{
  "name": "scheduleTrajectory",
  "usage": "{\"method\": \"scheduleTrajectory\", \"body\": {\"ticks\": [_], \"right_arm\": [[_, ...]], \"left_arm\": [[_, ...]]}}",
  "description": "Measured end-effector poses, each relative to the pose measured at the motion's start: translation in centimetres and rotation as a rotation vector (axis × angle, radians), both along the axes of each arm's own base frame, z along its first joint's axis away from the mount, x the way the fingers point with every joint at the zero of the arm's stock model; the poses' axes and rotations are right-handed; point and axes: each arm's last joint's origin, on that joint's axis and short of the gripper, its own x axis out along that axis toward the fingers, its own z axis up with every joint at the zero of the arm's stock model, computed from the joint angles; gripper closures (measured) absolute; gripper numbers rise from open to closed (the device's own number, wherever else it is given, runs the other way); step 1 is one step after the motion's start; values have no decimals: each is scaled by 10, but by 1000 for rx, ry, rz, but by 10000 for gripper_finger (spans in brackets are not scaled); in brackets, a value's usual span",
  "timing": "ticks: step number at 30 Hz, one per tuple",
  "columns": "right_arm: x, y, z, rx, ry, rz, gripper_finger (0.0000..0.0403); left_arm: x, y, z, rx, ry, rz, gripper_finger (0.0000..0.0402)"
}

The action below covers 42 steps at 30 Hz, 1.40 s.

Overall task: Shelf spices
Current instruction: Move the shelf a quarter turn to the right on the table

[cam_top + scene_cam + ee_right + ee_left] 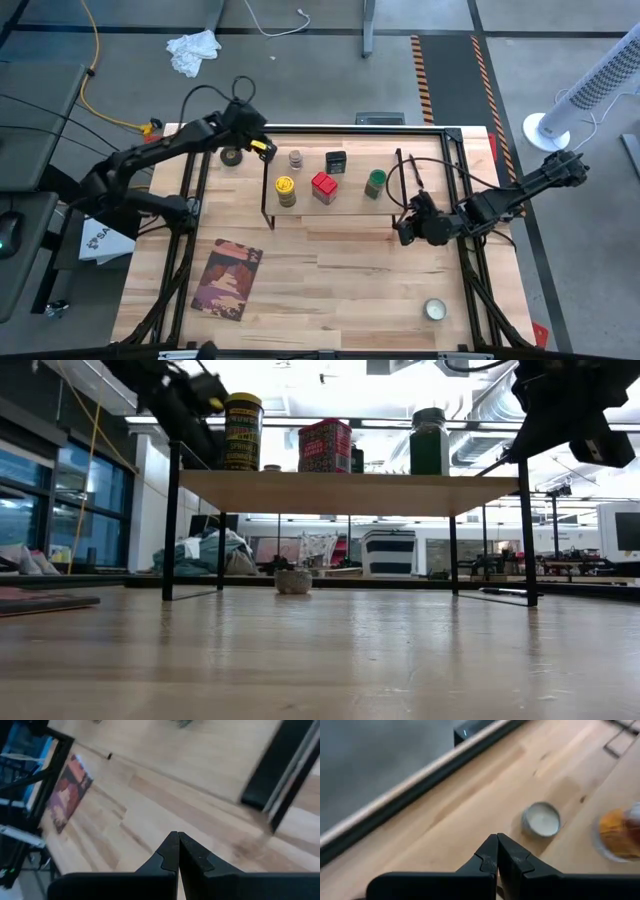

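Five small spice containers (324,182) standing on low light-wood shelf (340,210): rigid, light, probably slick; grasp across bodies. Left gripper (262,146) and right gripper (404,232) pressed together, empty.

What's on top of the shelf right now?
On the shelf: yellow-lidded jar, red-topped container, green-lidded jar, black square tin and tiny clear jar. Its underside is hidden from above.
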Motion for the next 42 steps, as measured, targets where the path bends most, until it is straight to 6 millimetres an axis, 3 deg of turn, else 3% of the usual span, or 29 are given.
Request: {"method": "scheduleTrajectory", "body": {"ticks": [7, 11, 27, 34, 42], "right_arm": [[-1, 0, -1, 4, 10, -11, 403], [-1, 0, -1, 3, 10, -10, 403], [1, 0, 1, 10, -13, -4, 403], [1, 0, 1, -28, -11, 30, 403], [-2, -1, -2, -24, 34, 19, 403]], "left_arm": [[12, 10, -26, -94, 47, -31, 401], [17, 13, -30, -88, 31, -58, 401], [13, 10, -16, -32, -12, -60, 401], [13, 3, -9, -44, -68, -212, 401], [16, -6, -11, -92, -55, -267, 401]]}}
